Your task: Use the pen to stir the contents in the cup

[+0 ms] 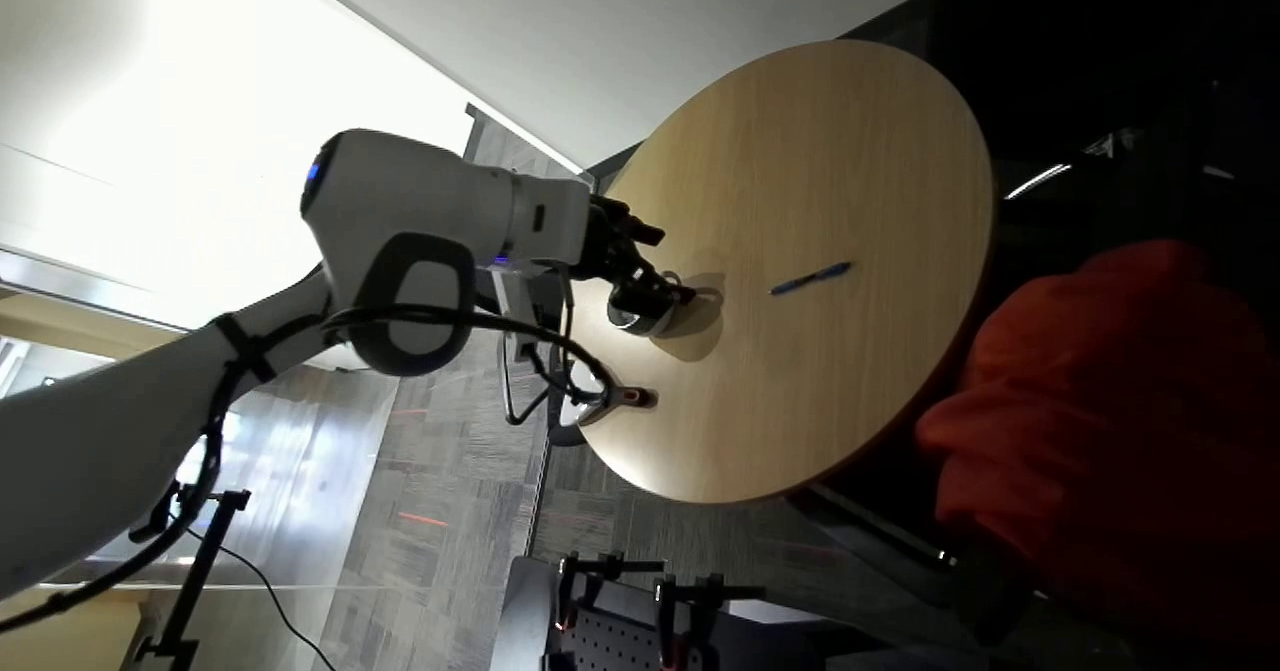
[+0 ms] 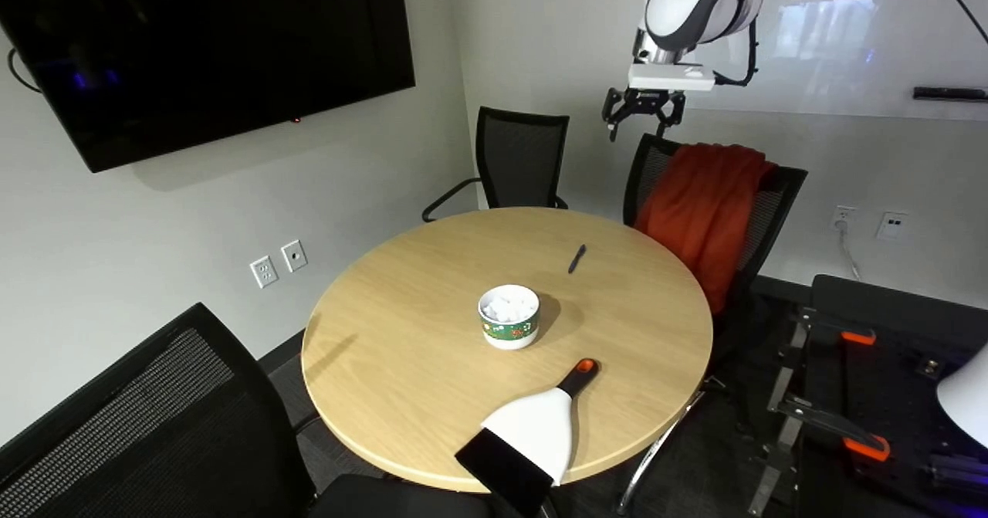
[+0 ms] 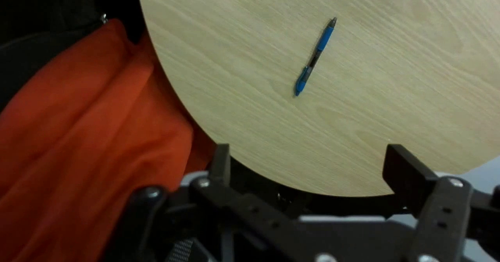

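blue, partly see-through plastic: the pen (image 3: 314,59) lies flat on the pale wooden table (image 3: 410,98), toward its far right side as an exterior view has it. in my wrist view its clip end lies nearer me and its writing tip farther off. i am a black gripper (image 3: 306,156), jaws spread wide apart, higher than the table and well apart from the pen; how far over the table i reach i cannot tell.

near and left of the pen, about the middle of the table, stands the cup (image 2: 511,333), upright and white with a green patterned band, holding white pieces (image 2: 509,306). in an exterior view i partly hide it. nearer yet, and right of the cup, a broad white scraper (image 2: 536,425) with a black edge juts past the near rim of the table, its black handle ending in orange.

past the far right of the table, a red cloth (image 2: 698,201) drapes over a mesh-backed chair (image 2: 781,190), with my white arm (image 2: 698,12) above. a black chair (image 2: 523,159) stands on the far side and a third chair (image 2: 154,425) near left. a dark screen (image 2: 208,55) hangs on the left wall (image 2: 193,225). at the right, clamps (image 2: 826,418) are set on a dark stand (image 2: 895,302).
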Available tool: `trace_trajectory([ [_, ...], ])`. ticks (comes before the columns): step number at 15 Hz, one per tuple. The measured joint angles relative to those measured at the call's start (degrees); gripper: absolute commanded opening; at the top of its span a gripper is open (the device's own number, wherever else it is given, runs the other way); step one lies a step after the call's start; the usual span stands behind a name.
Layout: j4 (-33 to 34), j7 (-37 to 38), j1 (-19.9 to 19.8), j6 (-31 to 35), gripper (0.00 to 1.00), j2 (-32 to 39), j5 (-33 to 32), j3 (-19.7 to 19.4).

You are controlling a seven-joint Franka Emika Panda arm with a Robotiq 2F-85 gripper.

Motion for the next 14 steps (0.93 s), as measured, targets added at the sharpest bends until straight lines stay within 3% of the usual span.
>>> trace_trajectory([
  [8,17.2,9.1,4.8,3.4,1.00,26.0,8.4,-4.3],
  [11,21.3,10.5,5.3,3.5,1.00,30.9,8.8,-5.4],
  [14,21.3,10.4,5.3,3.5,1.00,31.2,8.8,-5.4],
])
